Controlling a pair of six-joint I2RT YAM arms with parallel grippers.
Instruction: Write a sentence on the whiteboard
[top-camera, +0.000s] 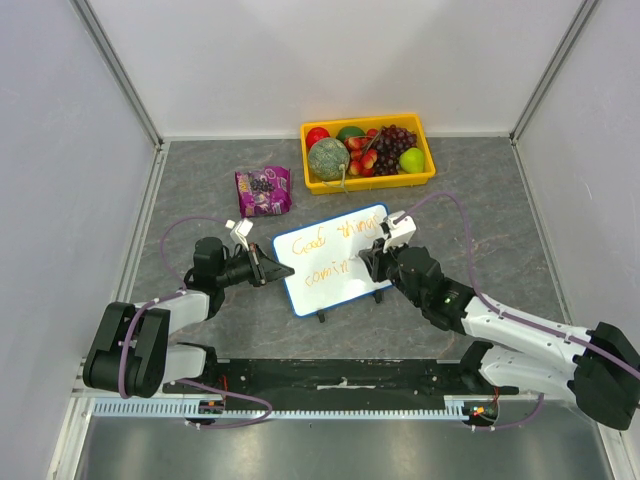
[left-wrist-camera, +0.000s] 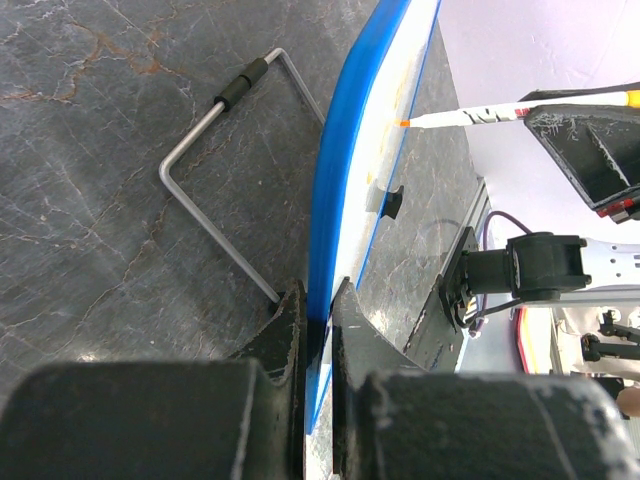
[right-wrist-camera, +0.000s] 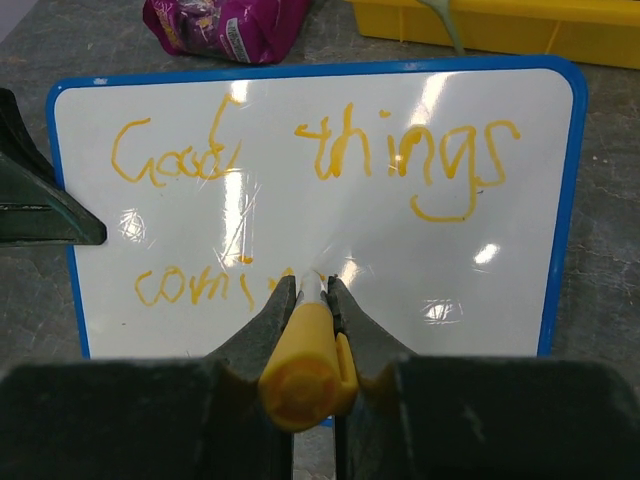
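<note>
Right wrist: marker (right-wrist-camera: 305, 350) tip touches whiteboard (right-wrist-camera: 420, 270) (just after "comin").

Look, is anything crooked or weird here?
The blue-rimmed white board sits turned at an angle, not square to the table, pinched at its edge by the left claw. Its orange handwriting is wobbly, the lower line stopping at "comin". Nothing is spilled.

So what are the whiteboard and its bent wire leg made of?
The whiteboard looks glossy and coated: lights glare off it. Its blue rim seems smooth plastic. The wire leg looks like bare grey metal, thin and dully shiny.
</note>
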